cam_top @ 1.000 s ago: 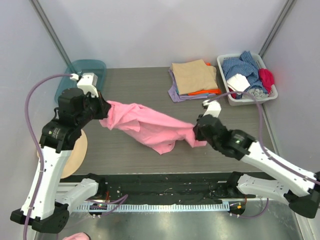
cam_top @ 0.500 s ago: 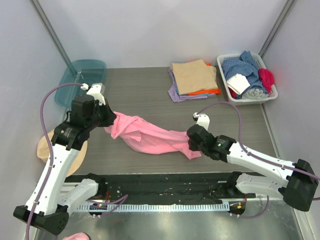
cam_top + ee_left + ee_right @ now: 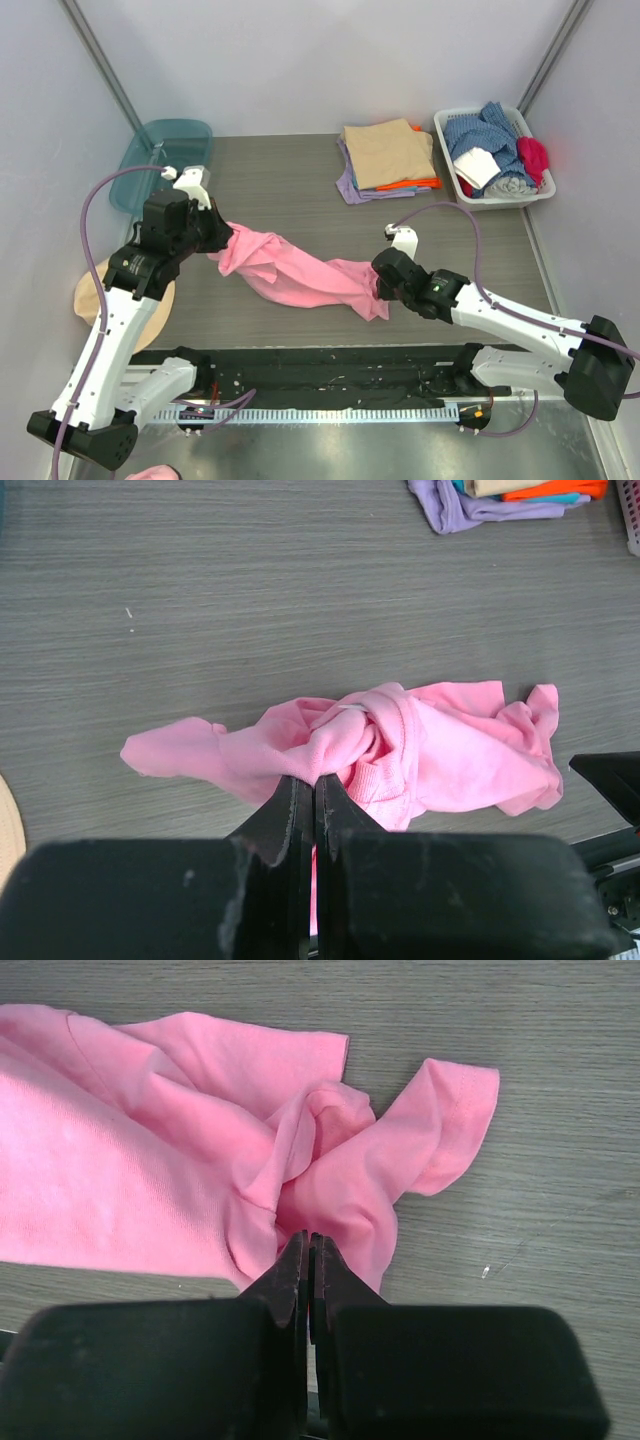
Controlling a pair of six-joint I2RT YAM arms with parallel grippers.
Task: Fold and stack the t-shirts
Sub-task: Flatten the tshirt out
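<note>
**Pinching One Pink T-Shirt at Both Ends**

Holding the pink t-shirt with both arms, one at each end. Clamping the left gripper on a bunched knot of cloth at the shirt's left end, with the two black fingers pressed together and pink fabric squeezed between them. Clamping the right gripper just as tightly on a gathered ridge at the right end, close beside a short sleeve spread flat on the table.

Lying crumpled and unfolded across the near middle of the grey wood-grain surface, running slantwise from the left gripper down to the right one, twisted into a loose band in between.

Sitting well apart from it, at the far right of the table: the folded stack, with a tan shirt on top, an orange one under it, a thin teal edge below that and a lilac one at the bottom, poking out to the left. Standing just beside the stack, to its right: a white basket heaped with blue, white and red clothes. Resting at the far left corner: a teal bin. Peeking out from under the left arm at the table's left edge: a round tan cap.
</note>
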